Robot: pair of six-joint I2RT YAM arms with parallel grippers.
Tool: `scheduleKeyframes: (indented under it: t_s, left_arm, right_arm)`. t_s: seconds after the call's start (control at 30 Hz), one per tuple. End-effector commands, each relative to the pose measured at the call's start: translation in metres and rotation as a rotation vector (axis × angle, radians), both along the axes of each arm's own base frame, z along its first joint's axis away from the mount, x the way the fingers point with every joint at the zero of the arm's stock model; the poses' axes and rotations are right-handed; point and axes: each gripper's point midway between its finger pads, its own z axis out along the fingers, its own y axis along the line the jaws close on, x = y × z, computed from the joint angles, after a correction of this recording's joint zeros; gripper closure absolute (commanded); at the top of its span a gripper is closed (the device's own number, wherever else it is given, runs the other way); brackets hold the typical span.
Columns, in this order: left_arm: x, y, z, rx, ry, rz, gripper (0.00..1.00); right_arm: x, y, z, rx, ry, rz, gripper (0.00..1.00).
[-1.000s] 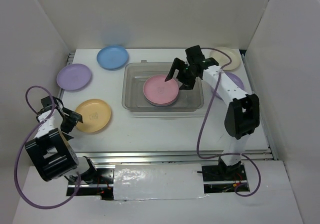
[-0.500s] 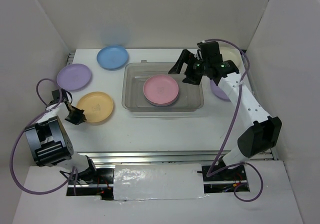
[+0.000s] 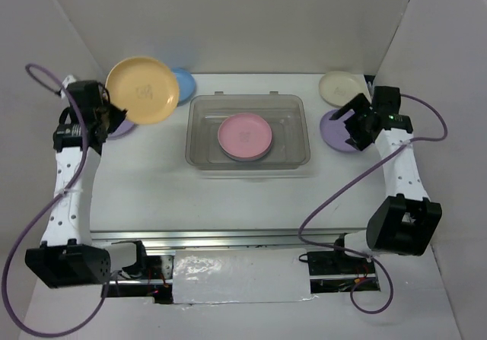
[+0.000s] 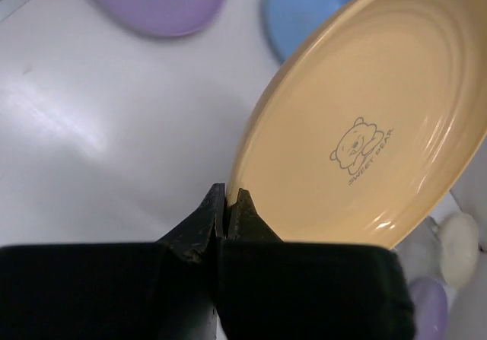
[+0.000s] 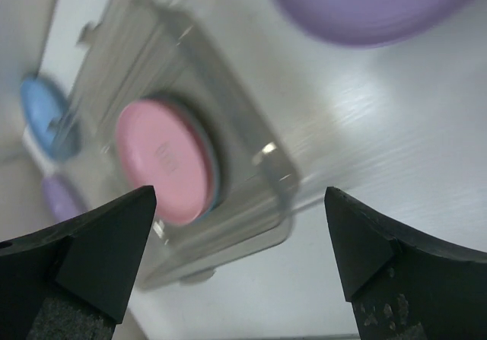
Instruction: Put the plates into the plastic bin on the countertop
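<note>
My left gripper [image 3: 112, 115] [image 4: 227, 196] is shut on the rim of the yellow-orange plate [image 3: 142, 90] [image 4: 380, 127], holding it tilted in the air at the back left. A pink plate [image 3: 245, 136] [image 5: 163, 161] lies in the clear plastic bin [image 3: 199, 160] [image 5: 262, 203] at the countertop's middle. A blue plate [image 3: 185, 80] [image 4: 304, 13] and a lavender plate [image 3: 123, 129] [image 4: 156, 1] lie partly hidden under the raised plate. My right gripper [image 3: 348, 124] [image 5: 240, 203] hangs open and empty over a second lavender plate [image 3: 333, 132] [image 5: 365, 5], right of the bin. A cream plate [image 3: 338, 87] sits at the back right.
White walls close in the countertop [image 3: 228, 195] on three sides. A metal rail [image 3: 243, 237] runs along its front edge. The right arm's purple cable [image 3: 335, 195] loops over the countertop near the bin's right front corner.
My left gripper has shut on the yellow-orange plate and lifted it off the countertop toward the back left. The right arm has drawn back from the bin to the right, still open.
</note>
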Motion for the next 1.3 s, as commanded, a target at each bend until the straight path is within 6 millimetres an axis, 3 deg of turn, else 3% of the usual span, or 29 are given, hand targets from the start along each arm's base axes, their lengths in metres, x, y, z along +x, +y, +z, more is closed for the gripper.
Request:
scheduleKeyframes:
  t_s: [0.0,0.03,0.07,0.13,0.2,0.23,0.33,0.43,0.63,0.8,0.93,1.13,1.17,1.2,1.27]
  left_arm:
    - [0.045,-0.051,0.028,0.010,-0.037,-0.215,1.00]
    - [0.057,-0.071,0.043,0.011,-0.067,-0.291,1.00]
    - [0.075,-0.098,0.023,-0.027,-0.018,-0.390,1.00]
    - [0.105,-0.138,0.007,-0.049,0.016,-0.513,1.00]
    - [0.122,-0.172,-0.005,-0.083,0.029,-0.622,1.00]
    - [0.135,-0.196,-0.020,-0.095,0.059,-0.673,1.00]
    - [0.164,-0.242,-0.044,-0.113,0.069,-0.764,1.00]
    - [0.177,-0.271,-0.073,-0.141,0.108,-0.812,1.00]
    - [0.183,-0.293,-0.114,-0.169,0.172,-0.835,1.00]
    - [0.165,-0.279,-0.140,-0.151,0.279,-0.774,1.00]
    - [0.151,-0.263,-0.135,-0.107,0.307,-0.718,1.00]
    - [0.145,-0.272,-0.134,-0.113,0.325,-0.766,0.99]
    - [0.143,-0.274,-0.132,-0.116,0.326,-0.770,0.91]
    - [0.142,-0.274,-0.124,-0.104,0.313,-0.768,0.65]
    - [0.139,-0.273,-0.117,-0.089,0.307,-0.763,0.44]
  right_arm:
    - [-0.009,-0.062,-0.015,-0.110,0.054,-0.216,0.00]
    - [-0.014,-0.074,-0.022,-0.119,0.089,-0.260,0.00]
    - [-0.015,-0.082,-0.025,-0.106,0.102,-0.290,0.00]
    - [-0.017,-0.101,-0.029,-0.083,0.111,-0.362,0.00]
    - [-0.019,-0.117,-0.032,-0.080,0.119,-0.419,0.00]
    - [-0.020,-0.122,-0.036,-0.079,0.130,-0.439,0.00]
    - [-0.023,-0.143,-0.058,-0.103,0.207,-0.499,0.00]
    - [-0.027,-0.150,-0.065,-0.107,0.223,-0.524,0.00]
    - [-0.033,-0.152,-0.080,-0.106,0.253,-0.516,0.00]
    - [-0.035,-0.161,-0.098,-0.120,0.318,-0.550,0.00]
    - [-0.033,-0.167,-0.107,-0.129,0.360,-0.566,0.00]
    - [-0.030,-0.179,-0.109,-0.127,0.364,-0.592,0.00]
    - [-0.027,-0.181,-0.108,-0.132,0.359,-0.588,0.00]
    - [-0.024,-0.183,-0.114,-0.134,0.370,-0.591,0.00]
    - [-0.017,-0.185,-0.118,-0.130,0.369,-0.591,0.00]
